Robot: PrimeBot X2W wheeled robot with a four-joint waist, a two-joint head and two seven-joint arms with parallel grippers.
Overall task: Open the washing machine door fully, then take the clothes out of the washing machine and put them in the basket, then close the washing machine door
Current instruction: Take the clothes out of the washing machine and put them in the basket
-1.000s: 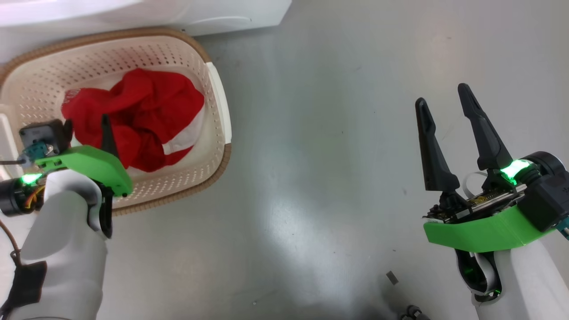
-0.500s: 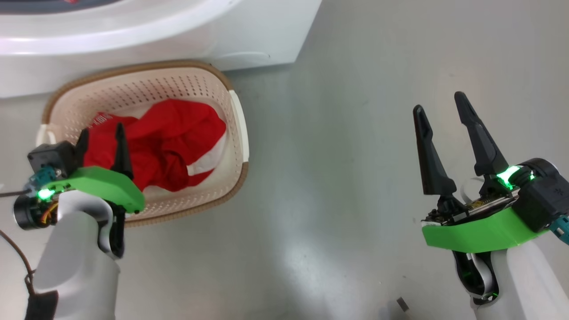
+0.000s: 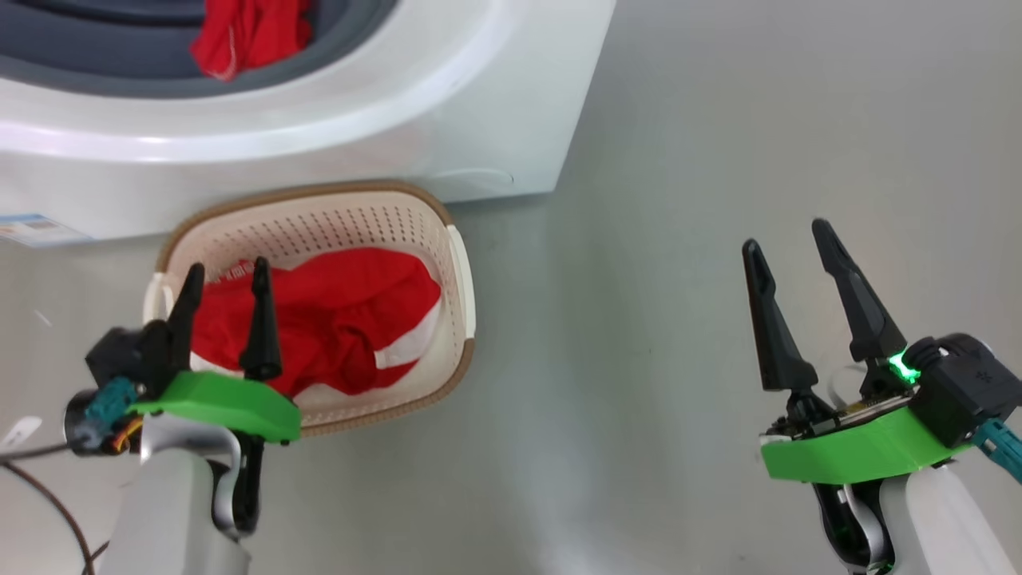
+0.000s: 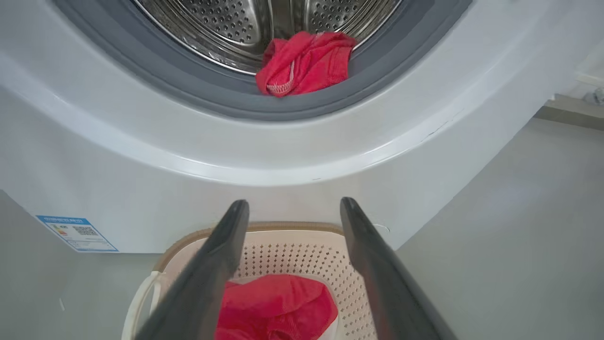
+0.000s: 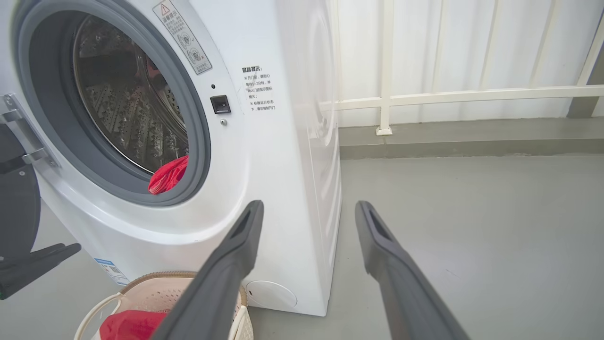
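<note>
Your head camera has tipped upward over the past second: the whole scene has slid down the view, and the drum mouth of the big white front-loading washing machine [image 3: 479,120] now shows at the top. A crumpled bright red garment with a white band [image 3: 343,319] lies in the small cream perforated plastic basket [image 3: 343,228], which stands on the grey floor [image 3: 639,239] just before the machine's base. A second red garment [image 4: 304,63] rests on the drum's lower lip, against the grey rubber seal [image 4: 188,89]. Your left gripper [image 3: 227,267] hovers above the basket's left end, fingers spread wide, empty. Your right gripper [image 3: 785,234], equally wide and empty, hangs over the floor, well apart. The glossy black door [image 5: 16,208] stands swung open at the right wrist view's left edge.
</note>
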